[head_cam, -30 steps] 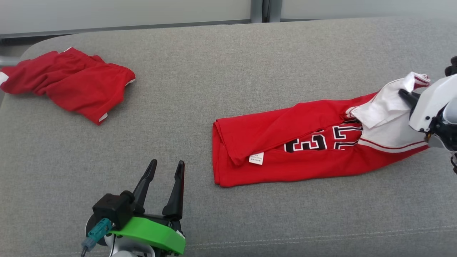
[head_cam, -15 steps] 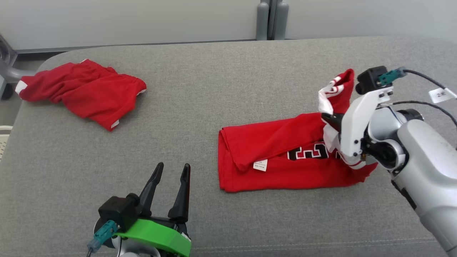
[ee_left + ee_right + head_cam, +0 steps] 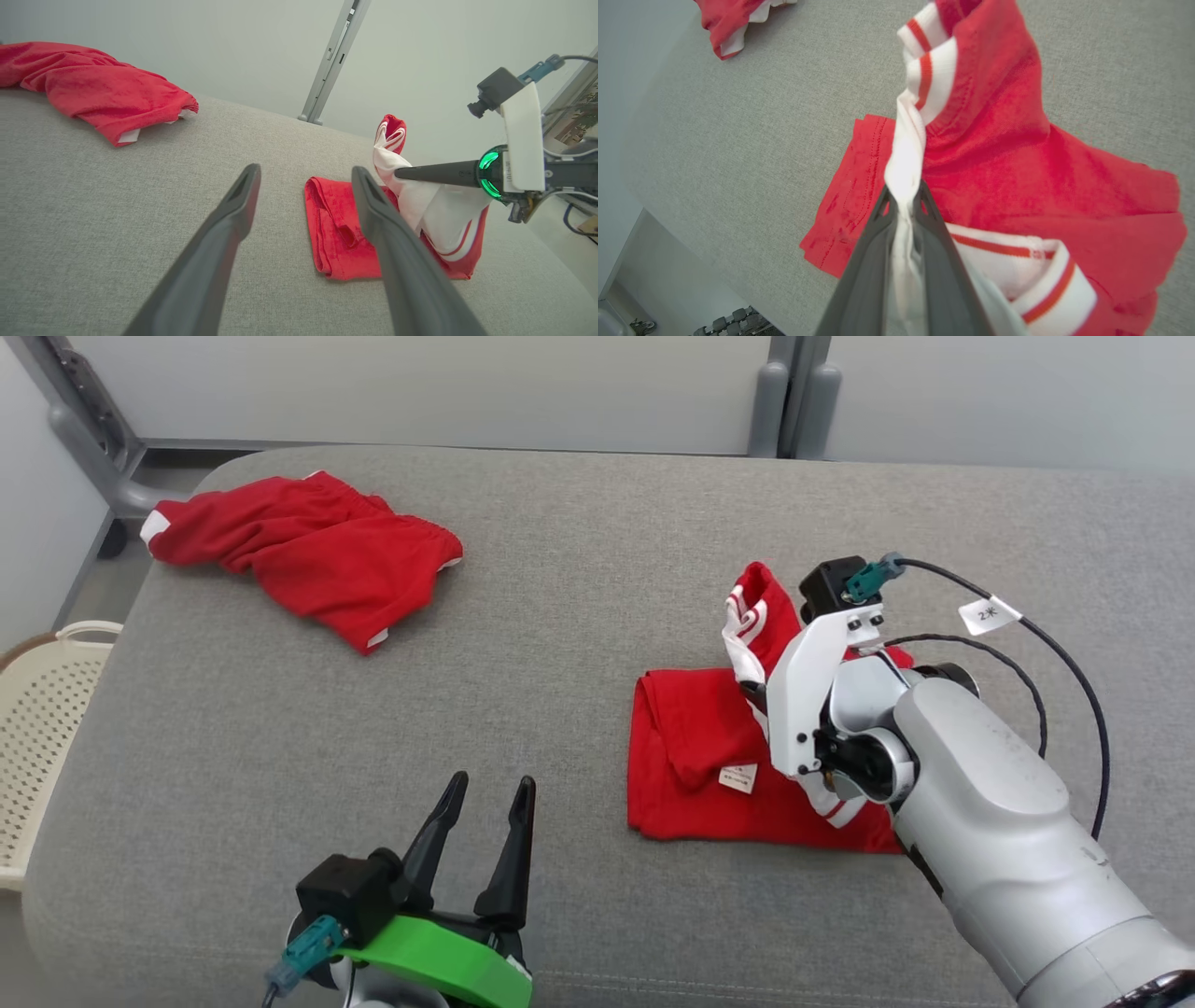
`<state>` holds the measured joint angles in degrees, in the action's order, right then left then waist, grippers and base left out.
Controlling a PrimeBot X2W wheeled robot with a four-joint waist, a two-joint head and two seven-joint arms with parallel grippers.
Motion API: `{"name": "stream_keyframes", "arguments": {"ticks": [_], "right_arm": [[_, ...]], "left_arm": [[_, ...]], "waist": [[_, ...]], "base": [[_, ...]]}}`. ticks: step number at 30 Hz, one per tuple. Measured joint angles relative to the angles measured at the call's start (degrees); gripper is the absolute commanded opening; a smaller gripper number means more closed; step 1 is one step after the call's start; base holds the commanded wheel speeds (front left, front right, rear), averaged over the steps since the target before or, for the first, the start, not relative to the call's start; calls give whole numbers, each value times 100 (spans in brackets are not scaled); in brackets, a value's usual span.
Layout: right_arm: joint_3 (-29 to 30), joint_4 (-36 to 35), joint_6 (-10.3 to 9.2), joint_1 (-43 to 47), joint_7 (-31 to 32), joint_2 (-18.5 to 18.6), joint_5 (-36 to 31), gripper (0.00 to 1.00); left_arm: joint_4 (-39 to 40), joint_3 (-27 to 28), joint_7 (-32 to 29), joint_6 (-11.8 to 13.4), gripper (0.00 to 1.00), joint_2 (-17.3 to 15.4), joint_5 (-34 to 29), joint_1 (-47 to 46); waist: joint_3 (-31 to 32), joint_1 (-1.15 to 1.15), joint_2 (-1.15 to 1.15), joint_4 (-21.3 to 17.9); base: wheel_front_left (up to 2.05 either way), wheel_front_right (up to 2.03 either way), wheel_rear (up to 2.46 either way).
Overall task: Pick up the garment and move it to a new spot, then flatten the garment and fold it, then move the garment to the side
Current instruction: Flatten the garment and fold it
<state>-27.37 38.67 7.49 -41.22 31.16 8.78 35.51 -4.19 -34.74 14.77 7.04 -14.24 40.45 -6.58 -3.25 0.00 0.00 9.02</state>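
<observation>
The garment (image 3: 686,747) is a red jersey with white trim, lying partly doubled over on the grey cushion (image 3: 560,616). My right gripper (image 3: 752,689) is shut on its white-trimmed end and holds that end raised above the flat red part. In the right wrist view, white fabric is pinched between the fingers (image 3: 903,196) and red cloth (image 3: 1064,186) hangs around them. The left wrist view shows the garment (image 3: 331,233) with the right gripper (image 3: 397,173) clamping the lifted end. My left gripper (image 3: 492,784) (image 3: 306,170) stands open and empty near the cushion's front edge, left of the garment.
A second red garment, crumpled shorts (image 3: 317,551) (image 3: 88,88) (image 3: 733,18), lies at the cushion's far left. A cream perforated basket (image 3: 37,709) sits on the floor beyond the left edge. Grey posts (image 3: 794,392) stand behind the cushion. Bare cushion stretches between the two garments.
The right gripper has carried the garment's white-trimmed end leftward over the red part, shortening the spread. The head camera has shifted. The left gripper has stayed put.
</observation>
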Motion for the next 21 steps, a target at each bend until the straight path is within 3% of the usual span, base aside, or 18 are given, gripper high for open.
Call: {"name": "stream_keyframes", "arguments": {"ticks": [9, 21], "right_arm": [[269, 1043, 0, -225, -212, -389, -397, 0], [383, 1908, 0, -607, -504, -583, -651, 0]], "left_arm": [[-166, -46, 2, -127, 100, 159, -53, -29], [-309, -11, 19, -235, 100, 298, -116, -109]], "waist": [[-62, 0, 0, 427], [-181, 0, 0, 705]], "base": [[0, 0, 0], [0, 0, 0]]}}
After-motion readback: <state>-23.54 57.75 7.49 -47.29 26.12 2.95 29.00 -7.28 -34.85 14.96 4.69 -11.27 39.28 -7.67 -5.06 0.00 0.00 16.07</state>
